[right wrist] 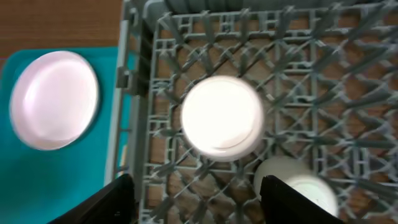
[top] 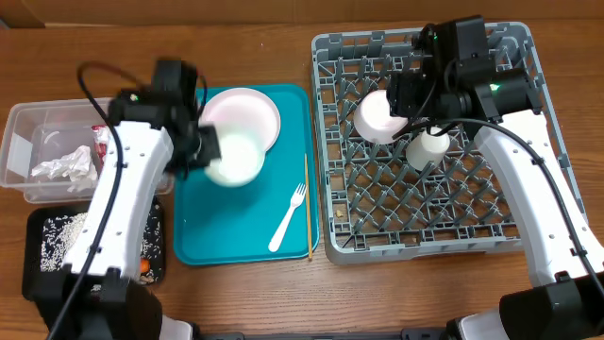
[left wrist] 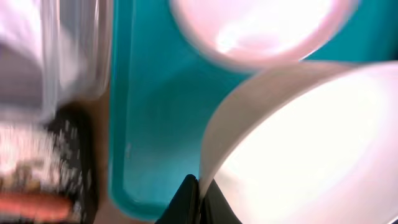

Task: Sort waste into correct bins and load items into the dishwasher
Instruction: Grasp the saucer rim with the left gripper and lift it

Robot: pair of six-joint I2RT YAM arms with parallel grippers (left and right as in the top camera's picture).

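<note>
My left gripper (left wrist: 200, 202) is shut on the rim of a white bowl (top: 236, 158), held over the teal tray's left part, next to a pale pink plate (top: 247, 115). My right gripper (right wrist: 196, 199) is open and empty above the grey dish rack (top: 510, 241), over an upturned white bowl (top: 379, 116) and a small white cup (top: 428, 149) standing in the rack. A white fork (top: 288, 217) and a wooden chopstick (top: 308, 203) lie on the tray. The clear tub (top: 24, 127) holds crumpled paper and a red-and-white wrapper. The black tray (top: 42, 222) holds rice grains and a carrot (top: 143, 267).
The teal tray (top: 222, 241) lies between the bins on the left and the rack on the right. The table is wood, with its front edge below the tray and rack.
</note>
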